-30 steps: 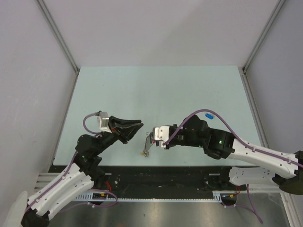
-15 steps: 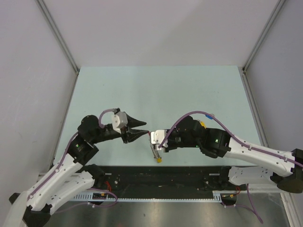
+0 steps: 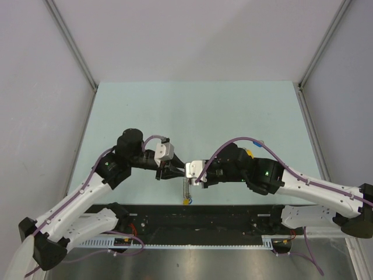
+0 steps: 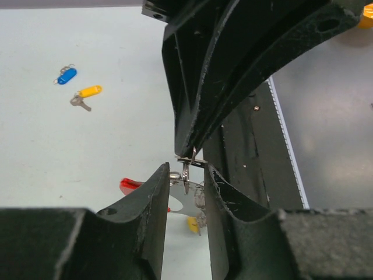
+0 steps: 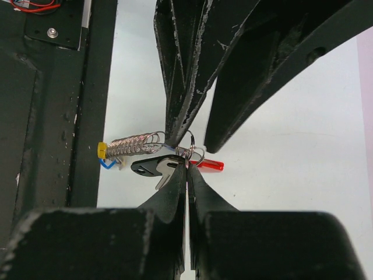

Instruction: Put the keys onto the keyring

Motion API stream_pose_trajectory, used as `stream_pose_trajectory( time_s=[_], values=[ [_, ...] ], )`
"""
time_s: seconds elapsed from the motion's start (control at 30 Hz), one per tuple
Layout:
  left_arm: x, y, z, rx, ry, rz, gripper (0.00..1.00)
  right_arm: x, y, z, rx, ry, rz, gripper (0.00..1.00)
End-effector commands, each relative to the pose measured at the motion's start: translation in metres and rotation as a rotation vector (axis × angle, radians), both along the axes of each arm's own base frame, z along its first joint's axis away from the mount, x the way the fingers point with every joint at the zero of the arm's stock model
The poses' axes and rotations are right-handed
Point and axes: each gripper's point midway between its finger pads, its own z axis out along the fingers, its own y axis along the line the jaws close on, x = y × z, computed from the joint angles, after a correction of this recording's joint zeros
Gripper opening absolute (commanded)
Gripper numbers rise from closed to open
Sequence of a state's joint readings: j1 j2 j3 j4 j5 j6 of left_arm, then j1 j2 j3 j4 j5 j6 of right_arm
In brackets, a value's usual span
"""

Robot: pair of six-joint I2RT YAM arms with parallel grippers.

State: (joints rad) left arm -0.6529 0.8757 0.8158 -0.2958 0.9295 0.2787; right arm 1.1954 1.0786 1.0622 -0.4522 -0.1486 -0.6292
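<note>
your right gripper (image 5: 187, 172) is fully closed. its tips pinch a thin wire loop of the keyring (image 5: 195, 154), so the whole bunch hangs from that one pinch.

just past those tips and off to one side, the black-tagged key (image 5: 152, 166) dangles from the same loop, touching it. the keyring's red section (image 5: 210, 165) sticks out the other way, also right at the tips. a silver coil (image 5: 131, 145) with a yellow cap (image 5: 101, 150) reaches out beyond the black tag, away from the fingers.

your left gripper (image 4: 185, 171) comes in head-on, nose to nose with the right one. its jaws stand partly apart, one on each side of the pinched loop, and the loop sits in the gap just at the fingertips. you cannot tell from either wrist view whether its pads actually touch the wire or the metal beside it. nothing shows as gripped by that hand.

the blue-tagged key (image 4: 67, 76) is not on the ring. it lies on the table (image 4: 87, 146), well apart from the left gripper, far ahead of its fingers and off to the side. a yellow-tagged key (image 4: 88, 92) lies just beside the blue one, slightly nearer the gripper.
</note>
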Motion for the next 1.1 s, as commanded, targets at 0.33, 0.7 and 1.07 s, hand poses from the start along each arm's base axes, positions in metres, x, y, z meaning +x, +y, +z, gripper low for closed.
stream_pose_trajectory(
  time_s=[0.33, 0.7, 1.07],
  values=[
    [-0.01, -0.004, 0.002, 0.015, 0.015, -0.091, 0.02, -0.002, 0.008, 0.035, 0.094, -0.027, 0.026, 0.0],
    [0.001, -0.001, 0.027, -0.125, 0.022, 0.031, 0.0, -0.003, -0.007, 0.033, 0.088, -0.002, -0.03, 0.0],
    [0.023, 0.001, 0.049, -0.235, 0.111, 0.221, 0.0, -0.006, -0.01, 0.019, 0.087, 0.012, -0.084, 0.0]
  ],
)
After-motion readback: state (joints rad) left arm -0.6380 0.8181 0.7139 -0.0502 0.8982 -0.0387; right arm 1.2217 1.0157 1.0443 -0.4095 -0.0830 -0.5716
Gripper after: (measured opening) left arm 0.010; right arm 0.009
